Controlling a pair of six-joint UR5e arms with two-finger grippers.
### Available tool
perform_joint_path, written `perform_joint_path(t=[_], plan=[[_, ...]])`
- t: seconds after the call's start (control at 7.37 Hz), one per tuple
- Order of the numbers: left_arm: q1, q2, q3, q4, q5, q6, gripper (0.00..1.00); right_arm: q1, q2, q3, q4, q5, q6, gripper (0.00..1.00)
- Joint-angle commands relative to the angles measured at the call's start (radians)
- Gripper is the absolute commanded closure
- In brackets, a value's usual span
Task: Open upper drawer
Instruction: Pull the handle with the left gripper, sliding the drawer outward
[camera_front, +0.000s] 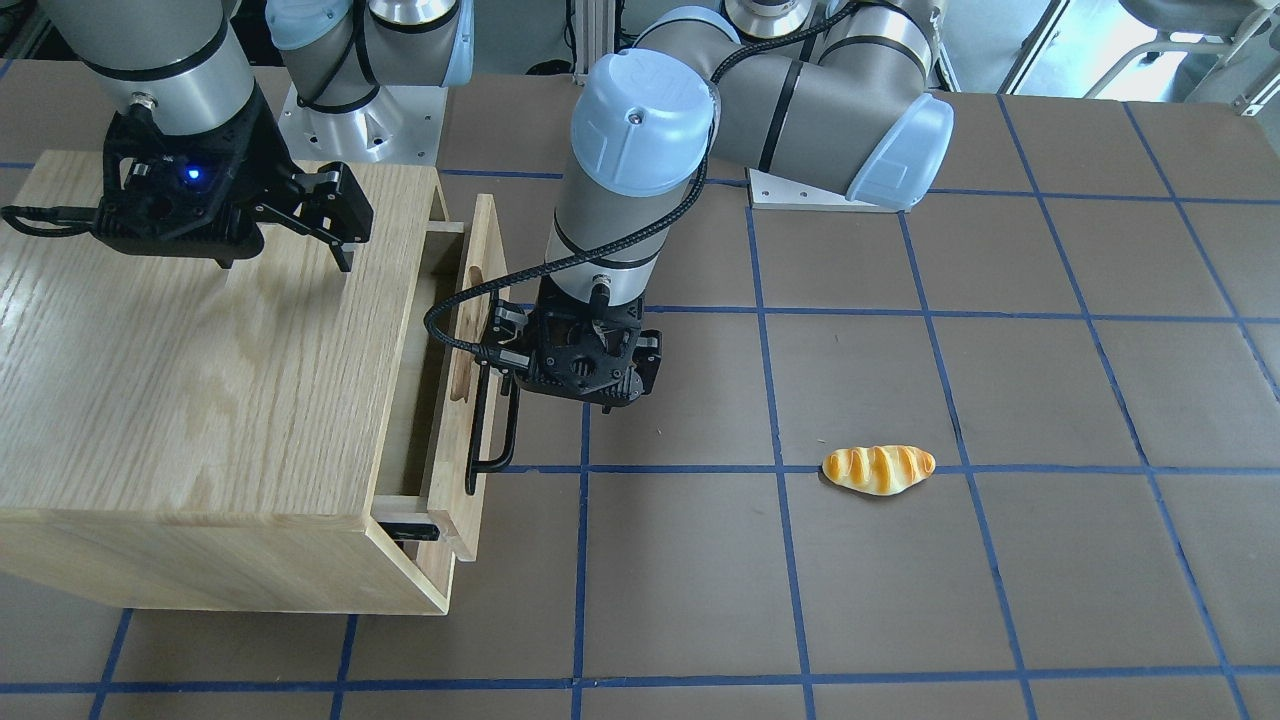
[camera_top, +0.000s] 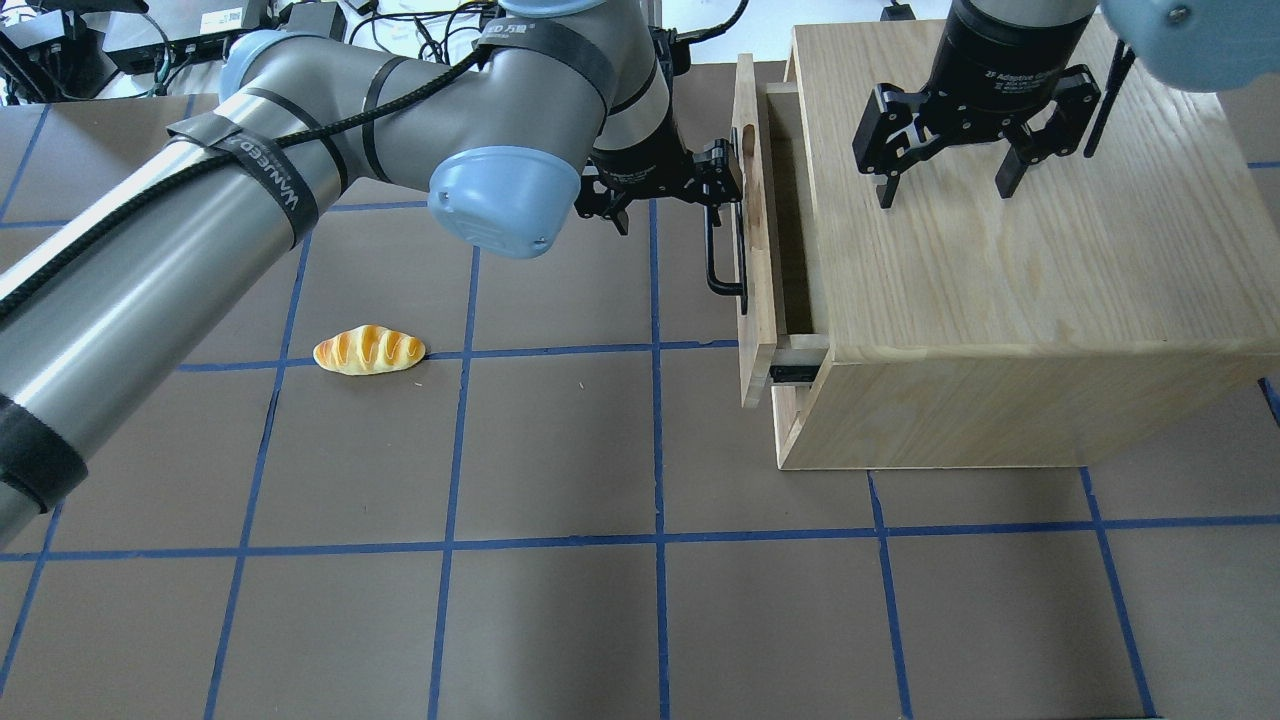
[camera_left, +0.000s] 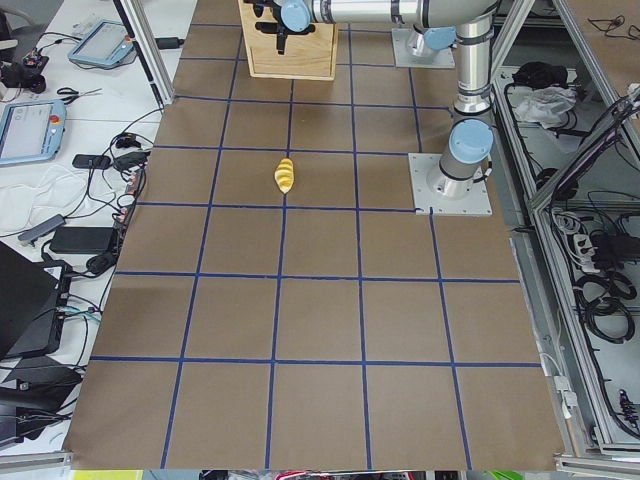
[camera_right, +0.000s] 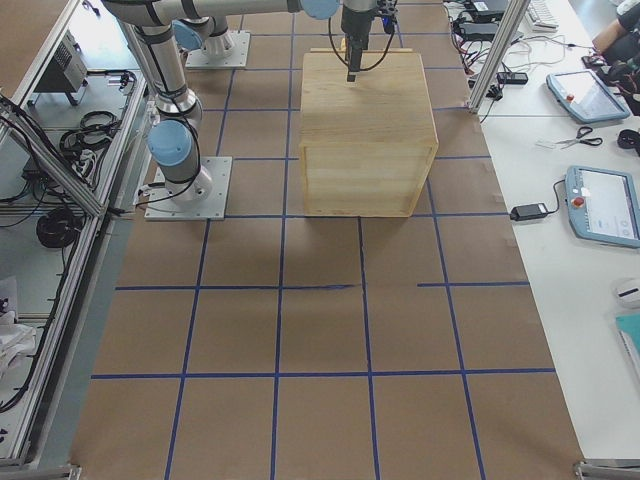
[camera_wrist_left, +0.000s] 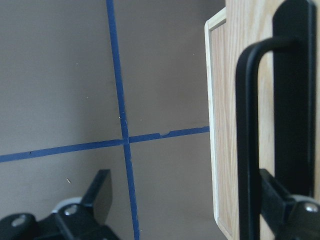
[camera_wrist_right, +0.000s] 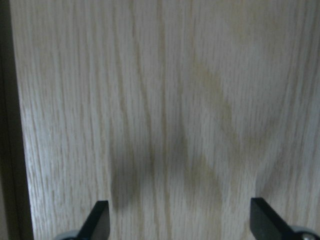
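Standing on the brown worktop (camera_top: 560, 450), the wooden cabinet (camera_top: 1000, 300) had its upper drawer (camera_top: 757, 250) partly out, on the left arm's side. The right pincer (camera_top: 947, 190) hung open above the cabinet top. The left pincer (camera_top: 720, 178) was spread open with the black bar handle (camera_top: 711, 255) between its fingers.

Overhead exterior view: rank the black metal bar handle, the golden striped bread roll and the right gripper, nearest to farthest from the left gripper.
1. Black metal bar handle, at the left gripper.
2. Right gripper, above the wooden cabinet.
3. Golden striped bread roll, on the table.
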Motion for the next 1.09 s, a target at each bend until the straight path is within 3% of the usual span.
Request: perform_joint_path(t=[0.0, 0.95], plan=[[0.025, 0.004, 0.006, -0.022, -0.002, 0.007, 0.00, 0.000, 0.000, -0.001, 0.000, 0.000, -0.001, 0.00], [0.069, 0.032, 0.007, -0.077, 0.010, 0.095, 0.00, 0.000, 0.000, 0.001, 0.000, 0.000, -0.001, 0.00]])
